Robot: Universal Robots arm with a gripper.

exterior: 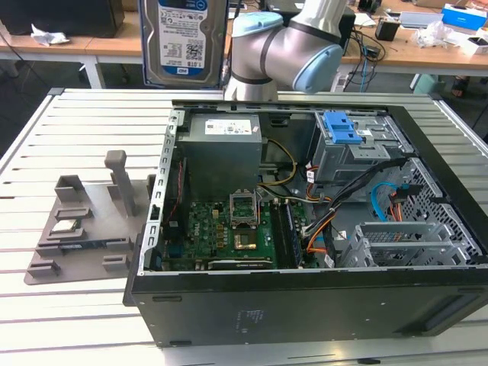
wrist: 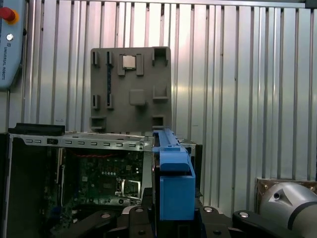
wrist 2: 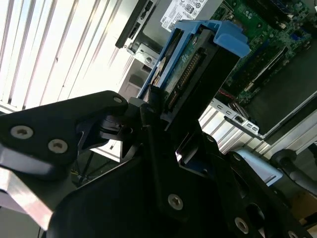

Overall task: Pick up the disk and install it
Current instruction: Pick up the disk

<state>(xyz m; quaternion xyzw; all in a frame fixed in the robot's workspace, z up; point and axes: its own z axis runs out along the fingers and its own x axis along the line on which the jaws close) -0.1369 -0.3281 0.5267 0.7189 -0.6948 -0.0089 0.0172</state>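
Observation:
The disk point(exterior: 183, 38), silver with a white-and-blue label and a bright blue carrier, hangs upright above the far edge of the open computer case point(exterior: 305, 297). In the second wrist view my gripper point(wrist 2: 168, 124) is shut on the disk point(wrist 2: 198, 64), with a black finger point(wrist 2: 148, 111) pressed against the carrier's edge. In the first wrist view the blue carrier point(wrist: 173, 188) stands edge-on between the black gripper parts point(wrist: 173, 225), above the case's wall. The drive bay with its blue ribbed latch point(exterior: 343, 130) sits inside the case toward the exterior view's right.
The grey power supply box point(exterior: 221, 145) and the green motherboard point(exterior: 229, 232) lie inside the case. A grey fixture plate point(exterior: 84, 221) holding a chip point(exterior: 65, 226) lies on the slatted table on the exterior view's left. The arm's elbow point(exterior: 290, 46) stands behind the case.

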